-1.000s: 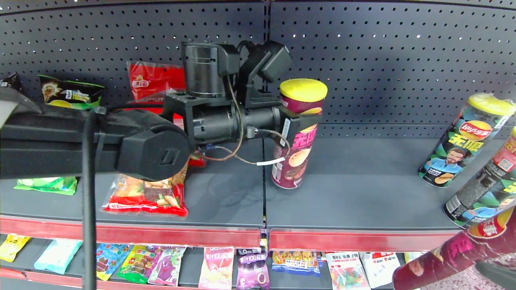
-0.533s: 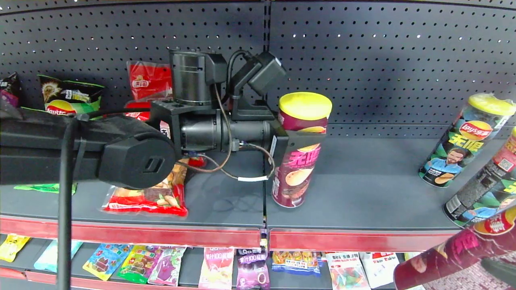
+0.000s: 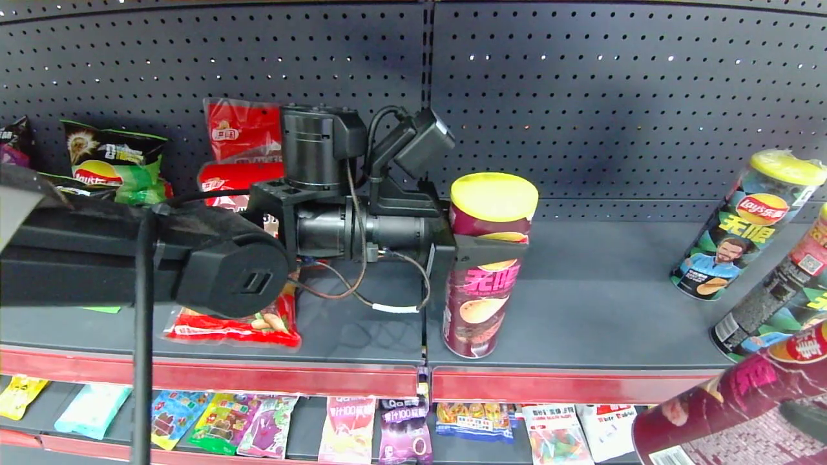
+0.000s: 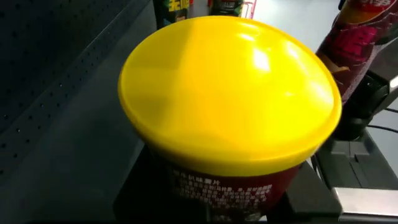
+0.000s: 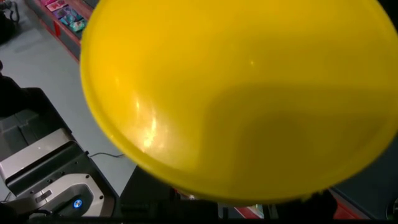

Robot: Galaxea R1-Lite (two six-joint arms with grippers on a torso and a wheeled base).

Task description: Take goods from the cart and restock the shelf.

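A maroon chip can (image 3: 481, 290) with a yellow lid (image 4: 230, 87) stands upright near the front edge of the grey shelf (image 3: 581, 323), about mid-width. My left gripper (image 3: 490, 248) is shut around its upper half, and the dark fingers (image 4: 311, 193) show below the lid in the left wrist view. A second maroon can (image 3: 730, 413) hangs tilted at the lower right, in front of and below the shelf, with my right gripper (image 3: 800, 421) shut on it. Its yellow lid (image 5: 242, 93) sits close to the right wrist camera.
Two green chip cans (image 3: 743, 226) (image 3: 769, 303) stand at the shelf's right end. Snack bags lie at the left: a peanut bag (image 3: 239, 326), a red bag (image 3: 242, 139), a green-black bag (image 3: 113, 161). Candy packets (image 3: 349, 426) line the lower shelf. Bare shelf stretches between the held can and the green cans.
My left arm has lowered the maroon can and brought it toward the shelf's front edge. The can in my right gripper has shifted slightly at the lower right.
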